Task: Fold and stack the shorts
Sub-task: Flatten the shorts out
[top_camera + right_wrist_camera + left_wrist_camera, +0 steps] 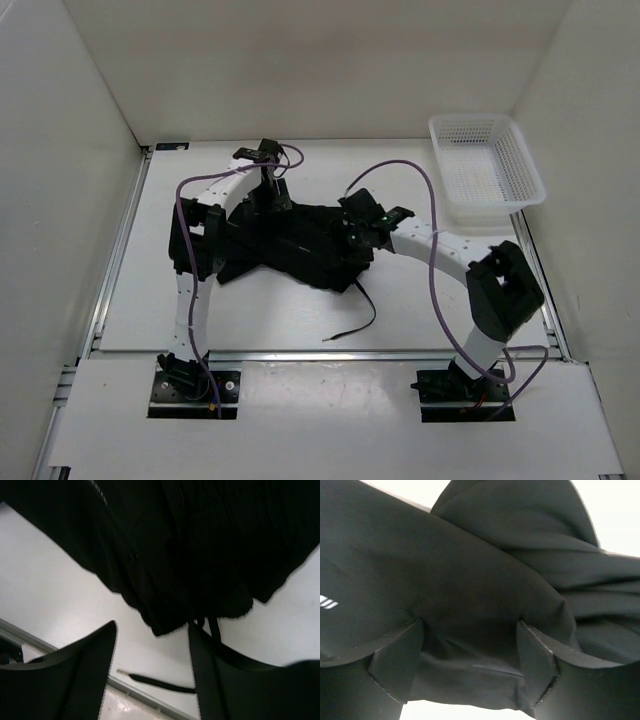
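Left hand (470,630) jaws stood wide, fabric of shorts (300,245) between, not pinched. Right hand (152,628) jaws apart, gripped nothing, at waist edge. Garment lay bunched mid-frame on worktop (250,320); fold + stack prob. all left.

In the top view, the tips of the left gripper (272,206) and the right gripper (356,237) are black against the black shorts (300,250), so they are hard to make out. In the left wrist view, the shorts run off the top and both sides. Cloth fills the gap between the fingers (395,665), and it is not clear if they squeeze it. In the right wrist view, the shorts run off the top, and part of the drawstring (155,682) is hidden behind one finger (205,680).
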